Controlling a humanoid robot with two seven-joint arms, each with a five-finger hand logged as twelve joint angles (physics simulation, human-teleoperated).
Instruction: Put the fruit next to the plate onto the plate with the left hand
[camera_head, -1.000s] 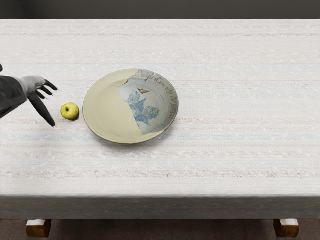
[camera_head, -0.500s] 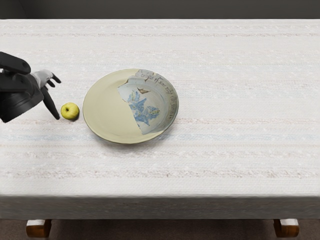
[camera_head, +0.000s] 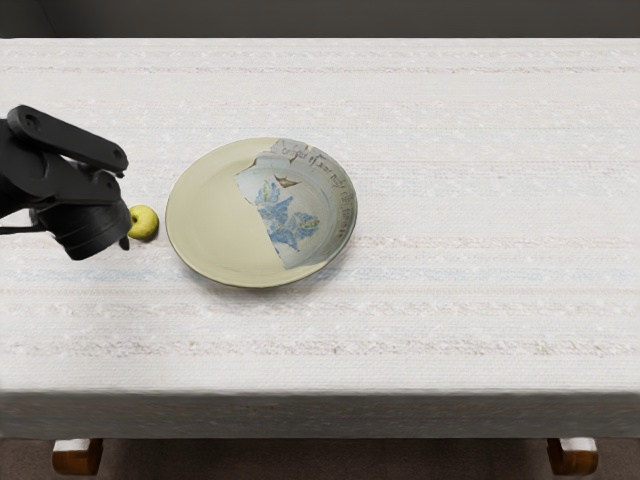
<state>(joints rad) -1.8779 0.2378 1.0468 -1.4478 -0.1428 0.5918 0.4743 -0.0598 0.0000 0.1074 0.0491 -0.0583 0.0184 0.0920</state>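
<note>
worktop (camera_head: 480, 300) bears everything | plate (camera_head: 215, 240) centre-left | left arm (camera_head: 65, 195) hides the left hand; we cannot tell its grip | fruit (camera_head: 146, 222) on the worktop, at the arm's right edge, just left of the plate rim

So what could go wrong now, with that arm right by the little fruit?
The apple is small and round, so a nudge from the left arm might roll it away. The arm hides part of the apple in this view, so a poor grip could go unseen. The plate lies close by and might get bumped.
</note>
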